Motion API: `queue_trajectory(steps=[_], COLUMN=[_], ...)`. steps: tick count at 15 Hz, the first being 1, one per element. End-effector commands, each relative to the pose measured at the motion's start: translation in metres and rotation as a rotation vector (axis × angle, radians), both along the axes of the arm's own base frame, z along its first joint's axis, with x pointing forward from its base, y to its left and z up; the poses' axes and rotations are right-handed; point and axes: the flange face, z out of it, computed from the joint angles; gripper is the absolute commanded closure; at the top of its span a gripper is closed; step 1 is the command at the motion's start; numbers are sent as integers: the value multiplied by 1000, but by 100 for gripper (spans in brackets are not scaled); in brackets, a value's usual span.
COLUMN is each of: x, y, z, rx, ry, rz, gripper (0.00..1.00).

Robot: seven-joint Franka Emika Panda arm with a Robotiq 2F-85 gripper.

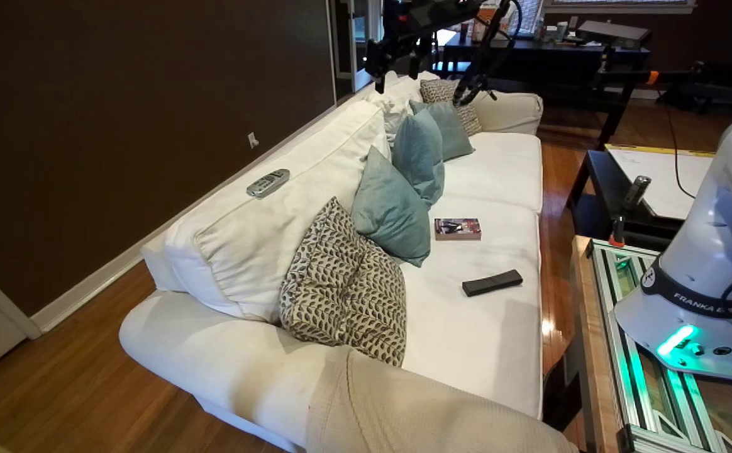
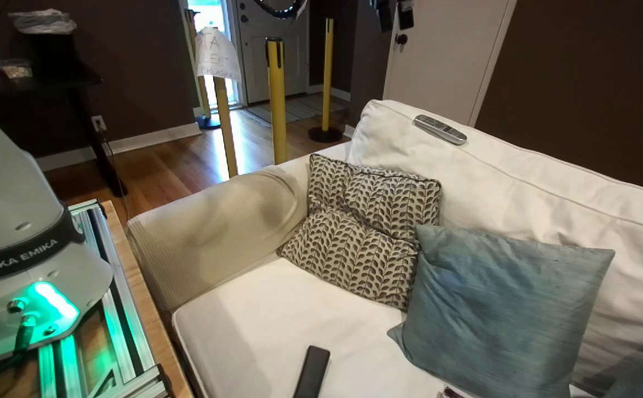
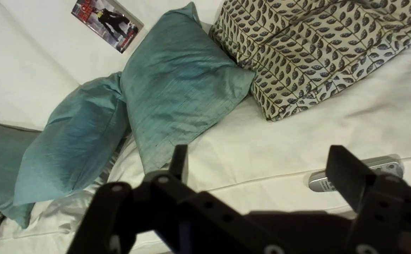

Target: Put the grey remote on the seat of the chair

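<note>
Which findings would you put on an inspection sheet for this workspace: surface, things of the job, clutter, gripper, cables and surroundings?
Surface: seat of the white sofa, made of adjoining cushions.
Job's things: grey remote on top of the sofa's backrest, not yet on the seat.
Clutter: black remote and small book on the seat; patterned pillows and teal pillows along the backrest.
Gripper: open, holding nothing; in the wrist view one finger partly hides the grey remote.
Cables: thin dark cable seen against the white panel; whether they touch cannot be told.
Surroundings: robot base in front of the sofa; brown wall behind it; yellow posts beyond one sofa arm.
</note>
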Motion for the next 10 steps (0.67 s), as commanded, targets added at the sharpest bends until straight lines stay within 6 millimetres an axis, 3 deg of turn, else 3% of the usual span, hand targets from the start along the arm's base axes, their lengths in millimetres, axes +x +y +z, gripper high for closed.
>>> queue_trajectory(steps=[1,4,5,10], x=[27,42,29,41], y=[-3,-4,-5,-5], z=[-2,-4,-3,-4], rx=[36,49,27,34], ry=[28,37,17,21], rz=[-67,-88,-56,-65], gripper=[0,0,0,0])
